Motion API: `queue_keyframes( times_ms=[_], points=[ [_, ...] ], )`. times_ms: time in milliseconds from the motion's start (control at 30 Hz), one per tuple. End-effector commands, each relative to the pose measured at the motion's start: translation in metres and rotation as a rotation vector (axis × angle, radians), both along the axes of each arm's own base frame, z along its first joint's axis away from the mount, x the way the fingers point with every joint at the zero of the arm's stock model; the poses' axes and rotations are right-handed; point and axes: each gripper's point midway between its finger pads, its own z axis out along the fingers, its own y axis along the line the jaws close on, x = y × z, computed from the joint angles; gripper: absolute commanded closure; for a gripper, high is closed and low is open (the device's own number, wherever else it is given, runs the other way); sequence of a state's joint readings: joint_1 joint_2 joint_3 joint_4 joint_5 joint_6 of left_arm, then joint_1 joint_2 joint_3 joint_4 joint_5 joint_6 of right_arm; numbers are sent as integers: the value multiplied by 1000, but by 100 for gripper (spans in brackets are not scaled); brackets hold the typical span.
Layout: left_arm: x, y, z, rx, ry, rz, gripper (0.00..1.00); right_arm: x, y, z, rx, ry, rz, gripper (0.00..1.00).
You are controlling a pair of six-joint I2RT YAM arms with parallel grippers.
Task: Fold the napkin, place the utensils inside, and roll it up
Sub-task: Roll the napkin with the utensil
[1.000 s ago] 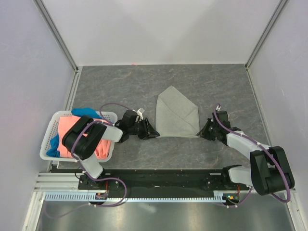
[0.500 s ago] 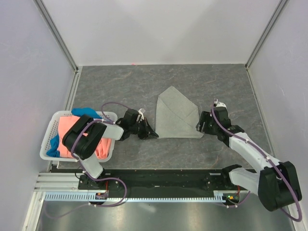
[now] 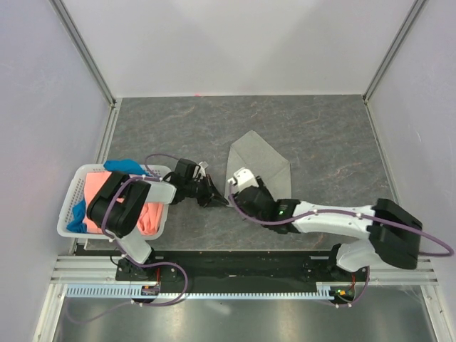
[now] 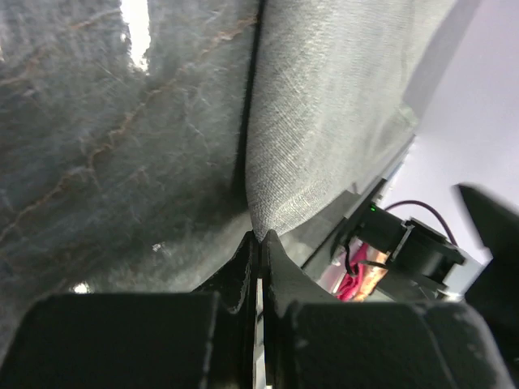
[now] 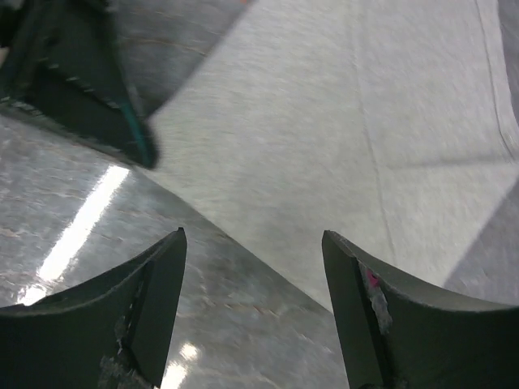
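Grey napkin (image 3: 260, 160) lies folded on the bench (image 3: 335, 128); my left gripper (image 4: 261, 237) pinches its near-left corner, so my spread right gripper (image 5: 252, 235) should descend squarely over the near edge before closing.

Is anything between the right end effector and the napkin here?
Nothing visible. The open right end effector hovers at the napkin's near left edge, with bare cloth ahead. The left end effector, off to one side, pinches that corner.

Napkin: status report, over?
Left pincer shut on napkin corner. Right pincer open, empty, over napkin's near edge. Napkin folded. Utensils not in sight.
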State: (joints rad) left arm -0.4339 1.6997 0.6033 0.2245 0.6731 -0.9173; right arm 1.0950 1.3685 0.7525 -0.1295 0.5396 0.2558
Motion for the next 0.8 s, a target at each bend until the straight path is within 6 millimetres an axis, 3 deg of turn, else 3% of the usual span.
queue_keyframes(
  times_ms=[0, 133, 333, 633, 767],
  points=[
    [1, 1, 27, -90, -4, -21, 98, 9, 39, 7, -61, -130, 43, 24],
    [2, 4, 31, -111, 6, -15, 98, -1, 61, -5, -115, -166, 100, 25],
    [2, 6, 31, -120, 17, -14, 98, -3, 72, -13, -154, -193, 131, 24],
    [1, 6, 33, -128, 21, -17, 98, 2, 60, -38, -247, -234, 76, 26],
    [1, 7, 33, -132, 26, -17, 98, 7, 44, -47, -303, -267, 1, 27]
  ],
)
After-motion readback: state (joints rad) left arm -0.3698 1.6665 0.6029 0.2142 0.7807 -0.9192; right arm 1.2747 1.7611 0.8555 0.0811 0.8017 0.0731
